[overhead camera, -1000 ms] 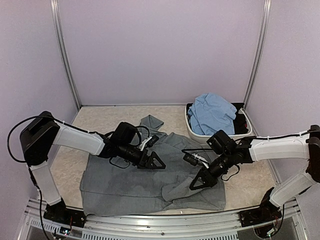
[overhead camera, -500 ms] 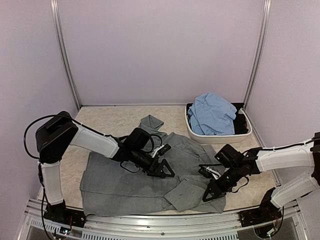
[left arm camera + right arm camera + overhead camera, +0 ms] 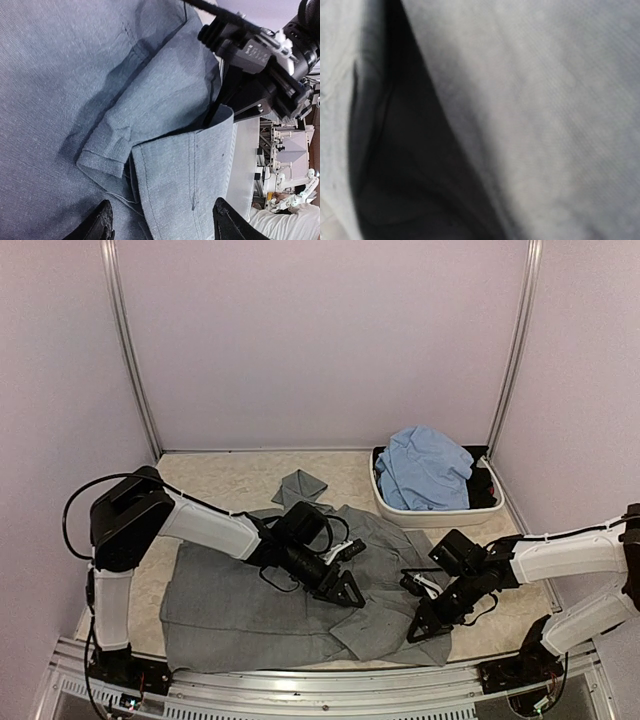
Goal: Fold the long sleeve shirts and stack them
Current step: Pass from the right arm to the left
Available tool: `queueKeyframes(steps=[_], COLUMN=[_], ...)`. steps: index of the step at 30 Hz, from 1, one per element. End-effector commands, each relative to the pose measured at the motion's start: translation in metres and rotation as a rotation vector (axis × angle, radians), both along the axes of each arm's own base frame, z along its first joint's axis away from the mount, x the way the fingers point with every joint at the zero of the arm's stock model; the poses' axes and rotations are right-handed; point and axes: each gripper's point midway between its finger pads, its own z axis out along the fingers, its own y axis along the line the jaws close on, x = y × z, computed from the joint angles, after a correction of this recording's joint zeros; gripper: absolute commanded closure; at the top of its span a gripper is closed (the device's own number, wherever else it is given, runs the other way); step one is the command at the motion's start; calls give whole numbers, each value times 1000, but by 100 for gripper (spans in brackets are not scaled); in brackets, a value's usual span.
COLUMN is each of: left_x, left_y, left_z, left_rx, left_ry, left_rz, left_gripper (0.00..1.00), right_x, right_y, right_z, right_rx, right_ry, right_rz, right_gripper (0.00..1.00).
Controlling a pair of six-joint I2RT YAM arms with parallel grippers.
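While the left claw (image 3: pixel 162 222) hangs apart over a hem fold, the right claw (image 3: pixel 425 625) looks pinched shut on the grey shirt (image 3: pixel 240 610), which is spread left of the basin (image 3: pixel 440 515) and nearer us. Blue shirt (image 3: pixel 425 470) sits heaped inside it. Danger: that thin pinch slips, or left grabs two layers and bunches the fold.

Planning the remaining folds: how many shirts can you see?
2. The grey shirt lies spread on the table's near half; the light blue shirt is heaped in the white basin, far right. Dark cloth beside it may be more; cannot tell.
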Motion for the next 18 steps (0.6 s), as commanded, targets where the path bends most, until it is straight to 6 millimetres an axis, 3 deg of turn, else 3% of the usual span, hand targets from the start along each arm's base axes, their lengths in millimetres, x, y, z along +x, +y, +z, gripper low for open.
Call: queueKeyframes(steps=[1,6,9,18], left_x=[-14,-22,-29,-48], left_y=[4,15,18,14], left_z=[-22,-34,-36,-25], left_rx=[91,159,157,96], left_ry=[14,12,40,112], left_rz=[-49,-69,-76,-128], left_gripper=[37,39,45,59], right_x=[1,2,1,2], right_y=[1,1,2,1], right_z=[-1,2,1,0], right_rx=[-9,-3,3,0], right_ry=[-14,-25,-25,-29], right_rz=[15,17,20,28], right_gripper=[93,94,94,96])
